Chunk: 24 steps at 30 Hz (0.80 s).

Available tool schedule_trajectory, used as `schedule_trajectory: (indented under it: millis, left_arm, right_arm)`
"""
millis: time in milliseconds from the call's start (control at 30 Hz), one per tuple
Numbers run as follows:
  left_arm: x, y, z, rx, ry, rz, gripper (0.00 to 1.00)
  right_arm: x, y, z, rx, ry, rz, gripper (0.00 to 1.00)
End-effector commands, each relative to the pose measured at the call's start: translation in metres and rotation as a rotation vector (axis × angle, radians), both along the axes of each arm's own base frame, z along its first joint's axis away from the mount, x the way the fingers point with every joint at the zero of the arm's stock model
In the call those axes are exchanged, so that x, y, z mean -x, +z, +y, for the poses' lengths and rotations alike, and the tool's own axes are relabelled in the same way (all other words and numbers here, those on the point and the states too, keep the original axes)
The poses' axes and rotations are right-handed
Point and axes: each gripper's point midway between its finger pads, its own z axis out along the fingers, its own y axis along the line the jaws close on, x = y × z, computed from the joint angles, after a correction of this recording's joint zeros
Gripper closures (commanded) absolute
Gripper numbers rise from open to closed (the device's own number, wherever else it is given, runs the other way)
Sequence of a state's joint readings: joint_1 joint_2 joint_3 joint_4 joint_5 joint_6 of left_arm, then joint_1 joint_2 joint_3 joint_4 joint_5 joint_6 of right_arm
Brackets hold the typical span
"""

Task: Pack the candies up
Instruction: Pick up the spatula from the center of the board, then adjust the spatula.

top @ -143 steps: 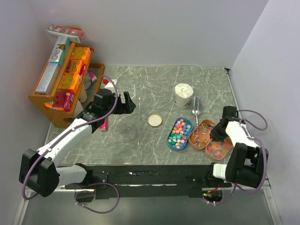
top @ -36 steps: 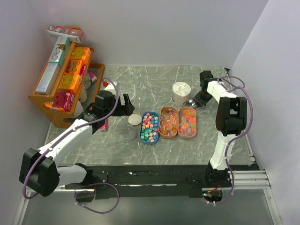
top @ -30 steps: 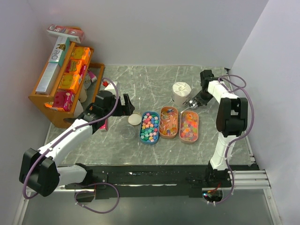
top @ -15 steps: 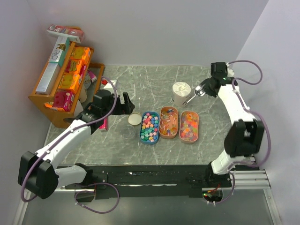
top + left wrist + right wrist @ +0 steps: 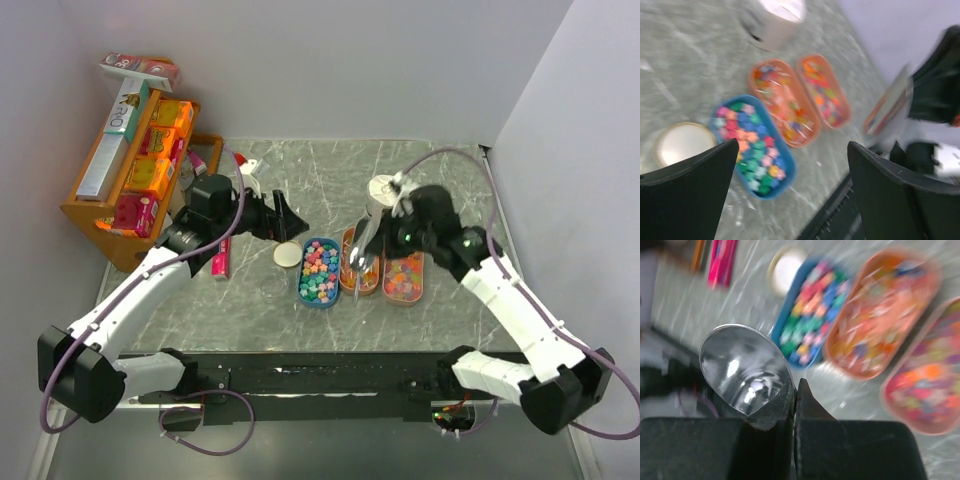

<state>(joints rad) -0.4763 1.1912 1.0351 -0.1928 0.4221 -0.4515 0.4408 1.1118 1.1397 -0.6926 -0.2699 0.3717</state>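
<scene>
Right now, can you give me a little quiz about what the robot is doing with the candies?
1. True or false: the right gripper holds an empty metal scoop.
2. The left gripper is: A open, B shut on a lid, C shut on a cup.
3. Fill the gap: the star candies lie in the ___ tray.

Key: 1 true; 2 A; 3 blue.

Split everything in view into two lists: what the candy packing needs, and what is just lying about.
For the job: candies in the blue tray, middle orange tray and outer orange tray; scoop held in the right pincer.

Lying about: wooden rack, orange boxes, pink packet.
</scene>
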Motion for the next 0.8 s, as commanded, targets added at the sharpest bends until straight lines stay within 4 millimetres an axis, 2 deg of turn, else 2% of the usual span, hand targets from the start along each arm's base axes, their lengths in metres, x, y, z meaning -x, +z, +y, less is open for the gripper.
schedule_trajectory:
  millis: [0,167,267,300,400,533,667,767]
  left_arm:
    - [0.04,0.026,-0.026,0.11,-0.258,0.014,0.04]
    - [0.07,0.026,-0.034,0.157,-0.388,0.051,0.04]
    - [0.088,0.029,-0.041,0.172,-0.45,0.051,0.03]
    - [0.091,0.031,-0.043,0.172,-0.464,0.048,0.04]
    - [0.098,0.02,-0.051,0.133,-0.468,0.057,0.01]
    - [0.099,-0.002,-0.059,0.071,-0.448,0.107,0.16]
    - [0.104,-0.017,-0.065,0.033,-0.453,0.143,0.31]
    - [0.103,-0.029,-0.067,0.005,-0.454,0.169,0.48]
  right_arm:
    - [0.047,-0.001,0.032,-0.038,0.203,-0.032,1.0]
    - [0.069,-0.012,0.049,0.022,0.313,-0.011,1.0]
    - [0.072,-0.023,0.057,0.075,0.35,0.042,1.0]
    - [0.075,-0.02,0.064,0.084,0.379,0.039,1.0]
    - [0.074,-0.027,0.073,0.119,0.402,0.057,1.0]
    - [0.08,-0.024,0.082,0.104,0.451,0.065,1.0]
    - [0.085,-0.019,0.08,0.095,0.481,0.041,1.0]
    - [0.093,-0.01,0.079,0.063,0.518,0.009,1.0]
